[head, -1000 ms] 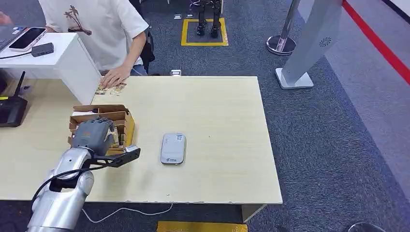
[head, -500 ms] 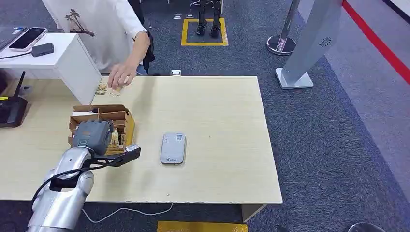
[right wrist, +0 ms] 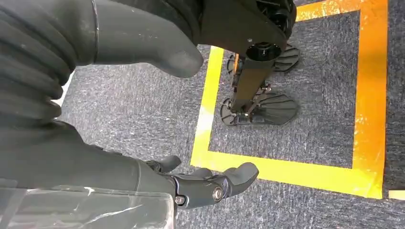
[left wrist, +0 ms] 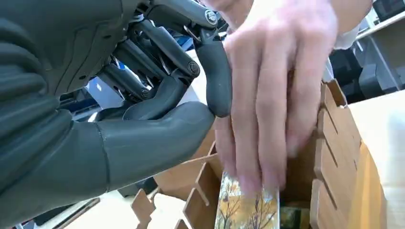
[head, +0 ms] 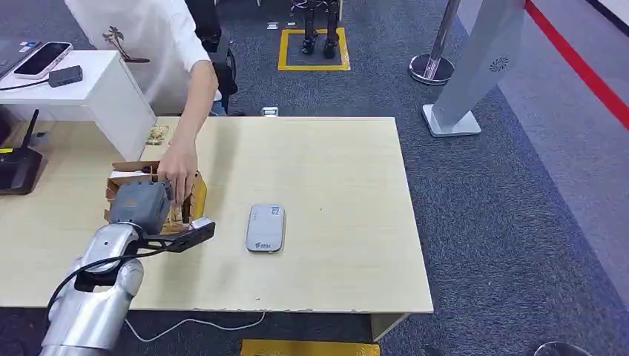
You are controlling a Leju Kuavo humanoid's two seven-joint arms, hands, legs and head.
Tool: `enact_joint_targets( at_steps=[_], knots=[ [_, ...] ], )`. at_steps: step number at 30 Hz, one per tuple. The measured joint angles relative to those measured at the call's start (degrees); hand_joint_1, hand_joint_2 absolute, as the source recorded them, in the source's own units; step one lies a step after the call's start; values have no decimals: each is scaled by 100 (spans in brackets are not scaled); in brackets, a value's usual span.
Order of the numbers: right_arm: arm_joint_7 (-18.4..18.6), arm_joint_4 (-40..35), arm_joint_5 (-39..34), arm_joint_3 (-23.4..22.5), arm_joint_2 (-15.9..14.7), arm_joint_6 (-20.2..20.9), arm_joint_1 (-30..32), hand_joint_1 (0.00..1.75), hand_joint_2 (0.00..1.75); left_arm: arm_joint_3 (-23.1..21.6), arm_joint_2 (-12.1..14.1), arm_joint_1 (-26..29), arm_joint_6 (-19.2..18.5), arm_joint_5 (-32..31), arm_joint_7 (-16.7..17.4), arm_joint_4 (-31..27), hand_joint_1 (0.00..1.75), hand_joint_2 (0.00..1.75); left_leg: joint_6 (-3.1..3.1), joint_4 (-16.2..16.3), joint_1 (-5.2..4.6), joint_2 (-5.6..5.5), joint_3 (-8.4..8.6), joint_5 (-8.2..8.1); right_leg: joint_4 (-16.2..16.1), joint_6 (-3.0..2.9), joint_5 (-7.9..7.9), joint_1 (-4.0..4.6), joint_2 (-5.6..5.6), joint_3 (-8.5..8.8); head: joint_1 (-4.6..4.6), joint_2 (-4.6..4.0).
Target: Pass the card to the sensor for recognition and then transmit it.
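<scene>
My left hand hovers over a brown cardboard card box on the left of the table. In the left wrist view its thumb and dark fingers are closed together and hold nothing. A person's hand reaches into the box beside my fingers, and its fingertips press on a card with a tree picture standing upright in a slot. The grey card sensor lies flat on the table to the right of the box. My right hand hangs over the carpet, fingers apart, holding nothing.
The person sits at the table's far left edge. Loose cards lie near a white stand that carries a phone. A black router sits at the left. The table's right edge drops to carpet.
The person's hand left the loose cards at the far edge and came down into the card box next to my left hand. My left hand has barely moved.
</scene>
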Motion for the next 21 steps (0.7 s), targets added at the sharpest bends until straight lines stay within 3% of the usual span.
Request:
enact_joint_targets(
  at_steps=[21],
  knots=[
    [-50,9,-20,-2,0,0,1,0,175,-92,20,-181,22,22,0,-312,175,175,0,0,0,0,0,0,0,0,0,0,0,0,0,0]
  ],
)
